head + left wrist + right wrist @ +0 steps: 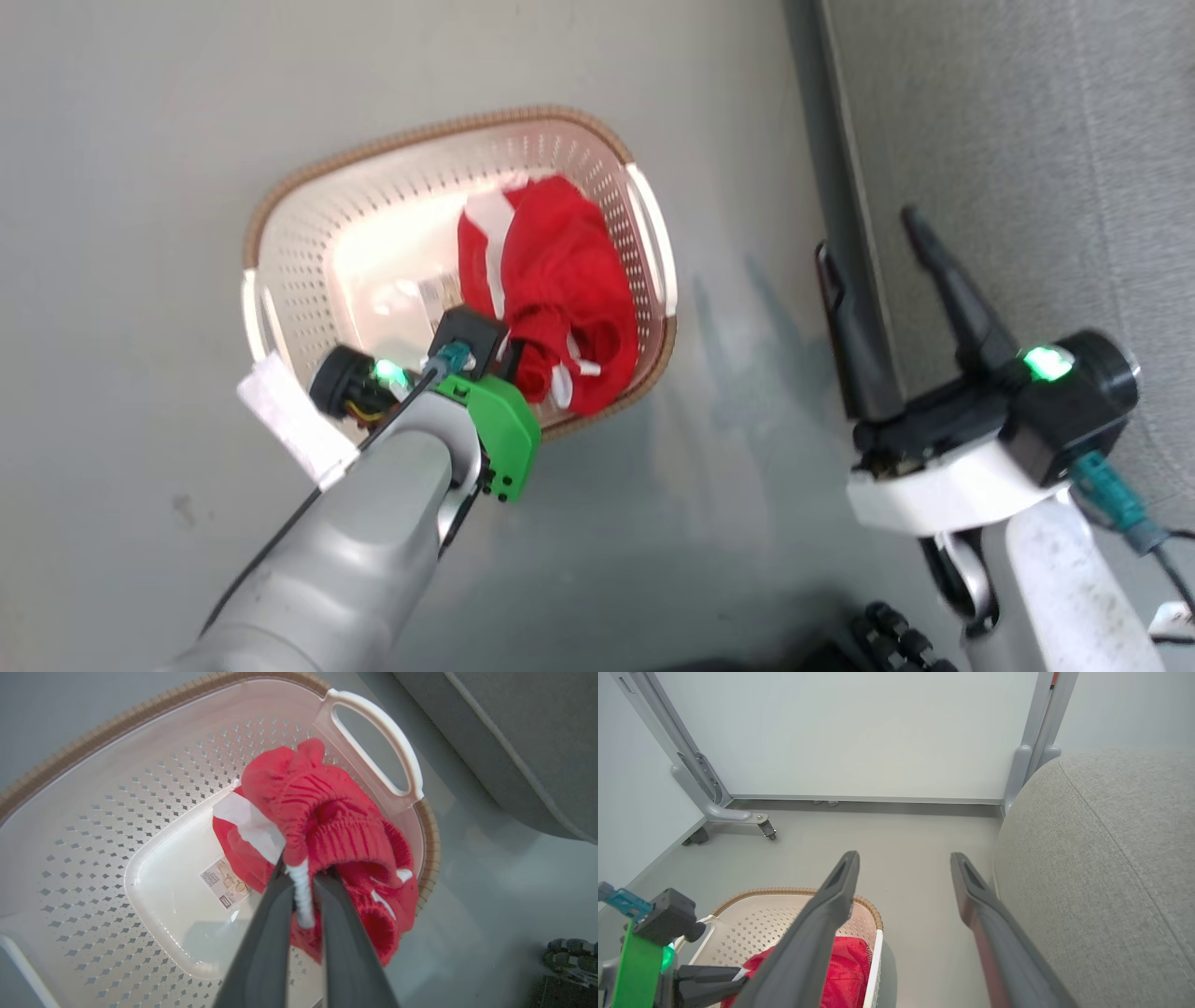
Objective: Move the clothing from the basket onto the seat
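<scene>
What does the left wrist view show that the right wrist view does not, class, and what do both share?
Left wrist view, not the right: the sticker on the basket's bottom and a dark ribbed object on the floor. Right wrist view, not the left: the open right gripper, a wheeled frame and a pale panel. Both: basket, red clothing inside it, the left gripper shut on that clothing, the grey seat, floor.

Plain grey floor point(140, 233), kinda glossy. At the back there's a white panel point(859, 732) on grey metal legs point(698, 779) with little caster wheels point(768, 831). Some dark ribbed thing point(901, 639) down low, can't tell what.
</scene>
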{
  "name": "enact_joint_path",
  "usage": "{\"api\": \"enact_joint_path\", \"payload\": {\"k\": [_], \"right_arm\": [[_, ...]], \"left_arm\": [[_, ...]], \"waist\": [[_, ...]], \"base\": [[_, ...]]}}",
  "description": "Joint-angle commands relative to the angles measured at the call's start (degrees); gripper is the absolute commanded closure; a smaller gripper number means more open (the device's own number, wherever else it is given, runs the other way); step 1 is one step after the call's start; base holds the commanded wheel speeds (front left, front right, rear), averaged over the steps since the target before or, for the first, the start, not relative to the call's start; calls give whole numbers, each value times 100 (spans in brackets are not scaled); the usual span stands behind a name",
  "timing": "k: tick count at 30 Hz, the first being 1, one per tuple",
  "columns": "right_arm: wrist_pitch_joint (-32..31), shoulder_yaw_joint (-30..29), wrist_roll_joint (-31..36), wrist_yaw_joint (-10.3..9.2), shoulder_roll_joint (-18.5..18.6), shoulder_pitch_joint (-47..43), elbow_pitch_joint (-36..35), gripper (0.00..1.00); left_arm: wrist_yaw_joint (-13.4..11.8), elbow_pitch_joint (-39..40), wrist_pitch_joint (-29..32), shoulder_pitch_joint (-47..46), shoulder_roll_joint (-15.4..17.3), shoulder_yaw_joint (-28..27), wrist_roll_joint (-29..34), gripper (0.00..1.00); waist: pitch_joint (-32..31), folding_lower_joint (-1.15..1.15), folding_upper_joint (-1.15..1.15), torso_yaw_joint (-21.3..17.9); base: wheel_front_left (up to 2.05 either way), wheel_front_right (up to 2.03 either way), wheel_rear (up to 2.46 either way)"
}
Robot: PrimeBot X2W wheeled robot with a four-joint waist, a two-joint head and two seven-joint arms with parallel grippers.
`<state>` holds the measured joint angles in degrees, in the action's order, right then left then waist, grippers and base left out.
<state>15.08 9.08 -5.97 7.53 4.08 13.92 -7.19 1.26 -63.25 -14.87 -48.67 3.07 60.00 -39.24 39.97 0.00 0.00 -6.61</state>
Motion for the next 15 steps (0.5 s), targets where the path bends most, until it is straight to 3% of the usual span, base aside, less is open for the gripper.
{"api": "enact_joint_path", "payload": {"k": [1,9,15], "right_arm": [[14,72,49,-7,30,-279,96,0],[14,406,53,-7,117,-1083,435,0],[13,542,12,-7,131,-1455,568,0]], "left_arm": [[-71,188,-36,262,70,-153,-58,100],[-407,1476,-35,1395,467,-1070,35,100],[-570,2234,-35,1973,678,-1493,254,100]], "waist": [[-1559,0,0,80],[-3081,0,0,-66],[-3737,0,0,-72]], "base": [[0,0,0],[0,0,0],[0,0,0]]}}
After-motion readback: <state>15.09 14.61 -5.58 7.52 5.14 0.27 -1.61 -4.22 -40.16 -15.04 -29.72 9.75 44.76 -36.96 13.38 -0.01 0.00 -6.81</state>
